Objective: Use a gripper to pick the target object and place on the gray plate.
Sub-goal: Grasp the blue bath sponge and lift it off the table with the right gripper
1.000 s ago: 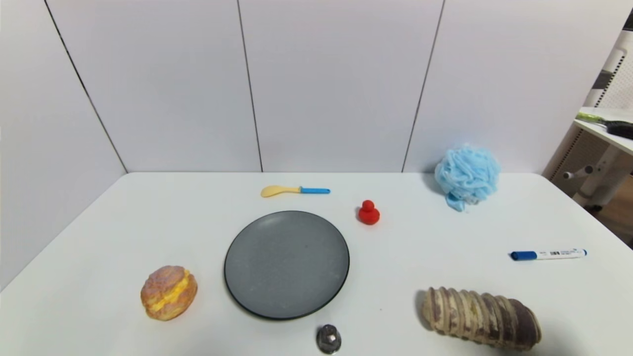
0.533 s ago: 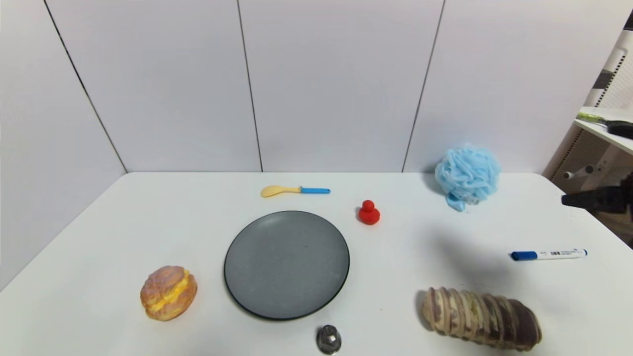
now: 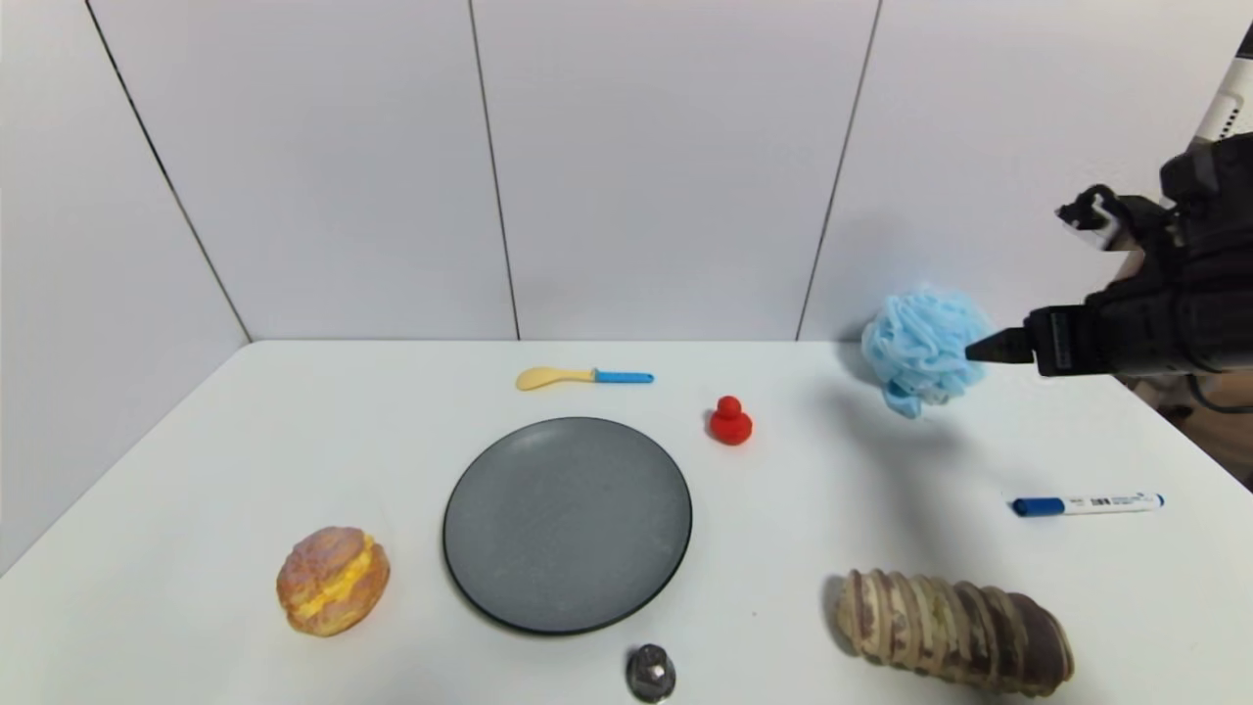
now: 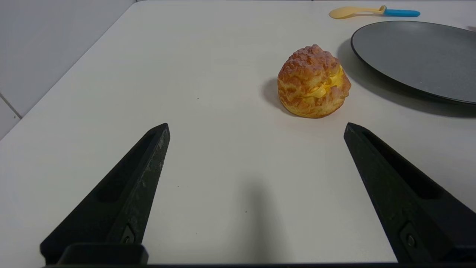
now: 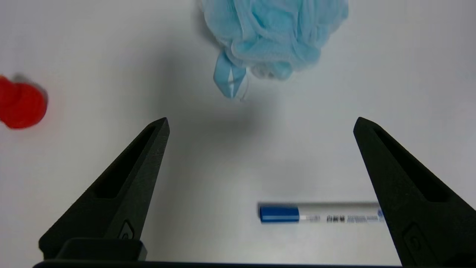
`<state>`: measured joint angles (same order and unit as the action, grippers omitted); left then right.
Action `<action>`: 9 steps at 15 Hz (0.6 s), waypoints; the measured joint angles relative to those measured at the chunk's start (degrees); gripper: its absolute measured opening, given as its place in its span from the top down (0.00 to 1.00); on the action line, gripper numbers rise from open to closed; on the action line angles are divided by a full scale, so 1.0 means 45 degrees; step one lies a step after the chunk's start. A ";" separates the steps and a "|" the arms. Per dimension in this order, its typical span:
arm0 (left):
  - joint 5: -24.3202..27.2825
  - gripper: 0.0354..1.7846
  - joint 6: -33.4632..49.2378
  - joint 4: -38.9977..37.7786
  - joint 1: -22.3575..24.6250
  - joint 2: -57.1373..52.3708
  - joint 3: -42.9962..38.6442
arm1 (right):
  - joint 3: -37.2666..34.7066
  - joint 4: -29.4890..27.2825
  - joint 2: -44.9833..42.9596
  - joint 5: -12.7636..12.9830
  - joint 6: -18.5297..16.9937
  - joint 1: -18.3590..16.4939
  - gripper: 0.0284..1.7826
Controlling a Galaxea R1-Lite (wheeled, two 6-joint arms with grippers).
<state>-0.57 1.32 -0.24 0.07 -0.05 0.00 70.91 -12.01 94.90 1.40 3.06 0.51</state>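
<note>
The light blue mesh bath pouf [image 3: 923, 349] sits at the back right of the white table, its ribbon loop hanging toward the front; it also shows in the right wrist view [image 5: 275, 35]. The gray plate [image 3: 568, 522] lies at the table's middle front, and its edge shows in the left wrist view [image 4: 416, 56]. My right gripper [image 5: 260, 124] is open and empty, raised above the table just right of the pouf; in the head view [image 3: 984, 350] its tip overlaps the pouf's right edge. My left gripper [image 4: 256, 128] is open and empty, low over the front left of the table.
A red duck [image 3: 729, 421] stands between plate and pouf. A blue-capped marker [image 3: 1087, 504] and a brown striped bread roll [image 3: 954, 632] lie front right. A cream puff [image 3: 333, 578], a yellow spoon [image 3: 582, 377] and a small metal knob [image 3: 651, 672] lie around the plate.
My right arm has come into the head view from the right edge, lowered and moved left to the pouf's right side. Nothing on the table has moved.
</note>
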 joint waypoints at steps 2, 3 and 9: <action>0.0005 0.06 -0.0005 0.0005 0.0000 0.0000 0.0000 | 0.0756 0.0230 0.0937 0.0030 -0.0008 0.0024 0.04; 0.0000 0.06 0.0000 0.0005 0.0000 0.0000 0.0000 | 0.1078 0.0423 0.1327 0.0054 -0.0019 0.0014 0.04; -0.0005 0.06 -0.0005 0.0005 0.0000 0.0000 0.0000 | 0.1598 0.2444 0.3172 0.0647 0.0046 0.0033 0.04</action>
<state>-0.60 1.29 -0.22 0.07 -0.05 0.00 78.11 -1.01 109.18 4.32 3.27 0.66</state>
